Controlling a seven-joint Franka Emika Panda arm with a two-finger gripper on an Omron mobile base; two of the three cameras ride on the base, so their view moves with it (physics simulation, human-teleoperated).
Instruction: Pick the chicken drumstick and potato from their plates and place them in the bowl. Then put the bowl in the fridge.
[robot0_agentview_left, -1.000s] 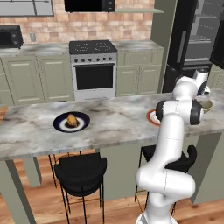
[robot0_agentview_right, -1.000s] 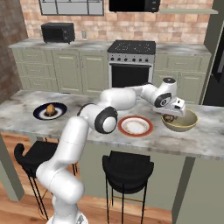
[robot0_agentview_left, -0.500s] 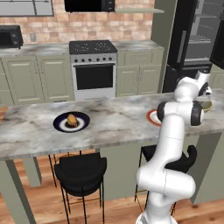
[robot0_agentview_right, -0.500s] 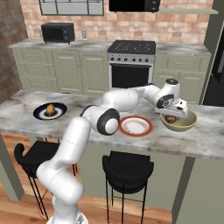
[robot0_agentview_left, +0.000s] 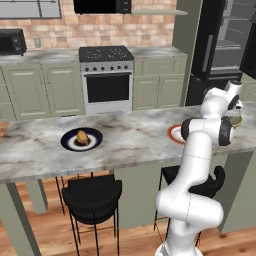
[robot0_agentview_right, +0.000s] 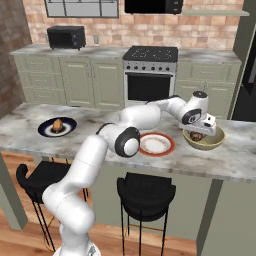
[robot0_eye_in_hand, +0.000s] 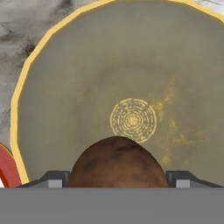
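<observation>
- Brown, rounded potato (robot0_eye_in_hand: 117, 162) sits between the gripper (robot0_eye_in_hand: 117, 178) fingertips; we judge it gripped.
- We find both above the tan, yellow-rimmed bowl (robot0_eye_in_hand: 78, 78).

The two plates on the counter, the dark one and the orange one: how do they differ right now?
The navy plate has a dark rim and centre; the orange-red plate has a bright rim and white centre. The navy plate carries a brown piece of food; the orange-red plate looks bare. The navy plate sits far from the bowl; the orange-red plate lies beside it. Both are round, flat, and rest on the marble counter.
</observation>
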